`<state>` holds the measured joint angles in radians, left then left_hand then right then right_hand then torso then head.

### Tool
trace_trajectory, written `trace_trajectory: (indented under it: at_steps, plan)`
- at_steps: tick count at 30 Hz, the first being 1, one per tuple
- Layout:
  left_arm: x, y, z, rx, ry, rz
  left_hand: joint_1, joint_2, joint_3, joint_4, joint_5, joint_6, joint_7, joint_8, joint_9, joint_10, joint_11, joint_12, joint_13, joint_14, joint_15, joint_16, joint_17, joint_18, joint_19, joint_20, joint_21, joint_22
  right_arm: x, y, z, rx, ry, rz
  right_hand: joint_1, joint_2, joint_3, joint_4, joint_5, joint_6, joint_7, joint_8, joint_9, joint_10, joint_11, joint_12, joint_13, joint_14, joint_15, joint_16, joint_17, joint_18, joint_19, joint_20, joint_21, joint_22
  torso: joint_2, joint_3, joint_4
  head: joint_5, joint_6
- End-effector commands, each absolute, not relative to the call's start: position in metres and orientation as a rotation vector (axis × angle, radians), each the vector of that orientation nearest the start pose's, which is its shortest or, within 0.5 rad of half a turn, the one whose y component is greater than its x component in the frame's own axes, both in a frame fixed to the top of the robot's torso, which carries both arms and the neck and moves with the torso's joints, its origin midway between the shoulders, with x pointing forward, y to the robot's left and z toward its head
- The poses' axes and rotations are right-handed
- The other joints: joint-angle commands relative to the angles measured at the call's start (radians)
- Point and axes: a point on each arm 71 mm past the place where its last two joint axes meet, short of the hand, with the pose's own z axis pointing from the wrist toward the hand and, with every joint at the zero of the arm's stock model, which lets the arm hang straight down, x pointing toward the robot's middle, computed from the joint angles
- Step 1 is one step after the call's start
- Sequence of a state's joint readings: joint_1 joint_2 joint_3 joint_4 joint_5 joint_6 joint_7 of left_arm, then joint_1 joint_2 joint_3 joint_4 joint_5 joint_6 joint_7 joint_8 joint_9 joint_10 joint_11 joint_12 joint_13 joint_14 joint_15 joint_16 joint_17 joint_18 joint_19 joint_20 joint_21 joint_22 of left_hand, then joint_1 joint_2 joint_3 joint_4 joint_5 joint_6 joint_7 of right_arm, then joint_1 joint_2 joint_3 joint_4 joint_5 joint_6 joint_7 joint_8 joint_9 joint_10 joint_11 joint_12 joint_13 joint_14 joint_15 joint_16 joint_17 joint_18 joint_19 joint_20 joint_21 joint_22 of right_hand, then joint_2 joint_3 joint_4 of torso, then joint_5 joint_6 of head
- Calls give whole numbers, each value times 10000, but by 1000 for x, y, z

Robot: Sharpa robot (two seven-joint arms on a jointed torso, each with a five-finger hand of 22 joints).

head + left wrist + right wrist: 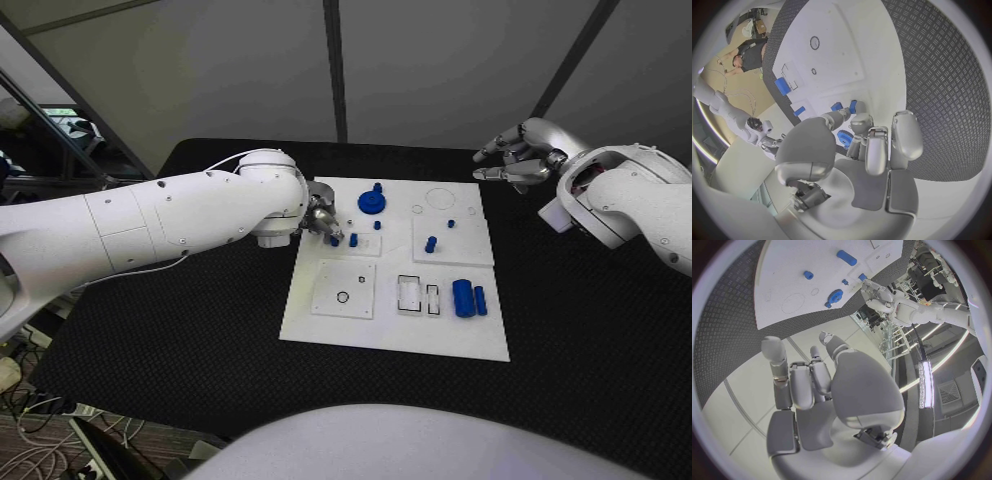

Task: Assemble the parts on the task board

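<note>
Since most blue pieces lie loose or stand apart, the assembly looks to be at an early stage.

Task board (pixel 378 335): white plate in the middle of the black table (pixel 577 330); its near-left plate with a ring mark is bare, and the outlined slots beside it stand open.
Left hand (pixel 320 222): low over the board's left edge, fingers curled by a small blue peg (pixel 352 240); whether it pinches a piece I cannot tell, as the fingers hide the contact.
Right hand (pixel 516 152): off the board's far right corner, above the table, fingers loosely curled, holding nothing.
Blue cylinder (pixel 463 297): lying by the slots, not yet placed.
Blue disc (pixel 374 202): at the board's far side; seated or merely resting, unclear.
</note>
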<state>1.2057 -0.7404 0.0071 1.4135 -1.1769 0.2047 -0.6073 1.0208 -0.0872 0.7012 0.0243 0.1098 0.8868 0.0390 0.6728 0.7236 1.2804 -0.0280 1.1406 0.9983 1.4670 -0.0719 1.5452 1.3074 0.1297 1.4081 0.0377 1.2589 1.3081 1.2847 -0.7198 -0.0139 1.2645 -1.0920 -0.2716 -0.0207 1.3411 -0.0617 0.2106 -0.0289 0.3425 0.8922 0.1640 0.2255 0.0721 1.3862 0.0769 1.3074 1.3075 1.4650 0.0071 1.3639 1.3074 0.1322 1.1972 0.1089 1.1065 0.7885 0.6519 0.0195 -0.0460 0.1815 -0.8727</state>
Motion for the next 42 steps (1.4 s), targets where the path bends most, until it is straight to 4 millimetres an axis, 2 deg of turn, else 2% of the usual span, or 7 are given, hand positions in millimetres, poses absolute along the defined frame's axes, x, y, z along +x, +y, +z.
trace_trajectory:
  at_steps: [1,8,26,33,39,41,42]
  plan:
    - [500,202,-220,-1276,23356,-2560,-324,-37,-136,-45,-52,119,10,-1,-3,62,11,31,-11,964,-70,66,2421,-556,68,-29,46,275,549,-216,-149,1718,16610,7633,-47,-42,67,-15,36,-50,5,47,-16,-68,-31,-40,16,172,-76,-35,556,129,-33,-42,-35,-10,3,-5,13,-20,1]
    - [502,207,-220,-1494,23250,-2499,-1185,-155,-1321,626,-66,281,28,-74,-47,79,31,74,26,966,-61,68,2425,-564,94,-32,43,315,549,-217,-149,1734,16602,7615,-64,-49,64,-7,33,-52,7,50,-17,-82,-28,-58,-2,163,-75,-56,537,134,-48,-42,-56,-42,-4,-7,16,-22,1]
    - [503,215,-218,-1852,22956,-2458,-1461,-40,-3104,1192,-23,378,21,-241,-90,38,32,82,42,967,-65,66,2426,-567,126,-39,0,384,549,-217,-149,1728,16597,7615,-81,-56,61,3,32,-55,9,52,-17,-88,-26,-65,-10,161,-73,-57,535,135,-52,-41,-63,-51,-3,-23,24,-32,1]
    - [504,218,-215,-2341,22480,-2922,-1412,-354,-4316,1530,-117,355,25,-295,-76,-60,35,-23,-77,965,-65,61,2422,-542,75,-42,-156,329,550,-217,-149,1723,16593,7616,-81,-56,61,3,32,-55,9,52,-17,-88,-26,-65,-10,161,-73,-57,535,135,-52,-41,-63,-51,-7,-12,17,-26,1]
    - [509,223,-208,-3170,21629,-3834,-1119,-264,-5352,2098,-569,172,111,-402,-78,-435,132,-416,-546,914,-6,-63,2294,-445,-159,25,-709,16,551,-217,-150,1717,16611,7611,-81,-56,61,3,32,-55,9,52,-17,-88,-26,-65,-10,161,-73,-57,535,135,-52,-41,-63,-51,-10,-11,20,-49,1]
    - [510,224,-205,-3420,21273,-4277,-902,-218,-5710,2296,-571,-51,216,-509,-103,-881,227,-884,-1100,819,71,-272,2081,-351,-412,90,-1238,-307,551,-217,-150,1716,16612,7610,-81,-56,61,3,32,-55,9,52,-17,-88,-26,-65,-10,161,-73,-57,535,135,-52,-41,-63,-51,-12,5,17,-39,1]
    - [510,225,-204,-3546,21077,-4560,-757,-184,-5870,2379,-567,-259,317,-623,-147,-1351,298,-1381,-1668,537,159,-871,1483,-243,-717,135,-1836,-682,551,-217,-150,1717,16610,7608,-81,-56,61,3,32,-55,9,52,-17,-88,-26,-65,-10,161,-73,-57,535,135,-52,-41,-63,-51,-9,6,15,-44,1]
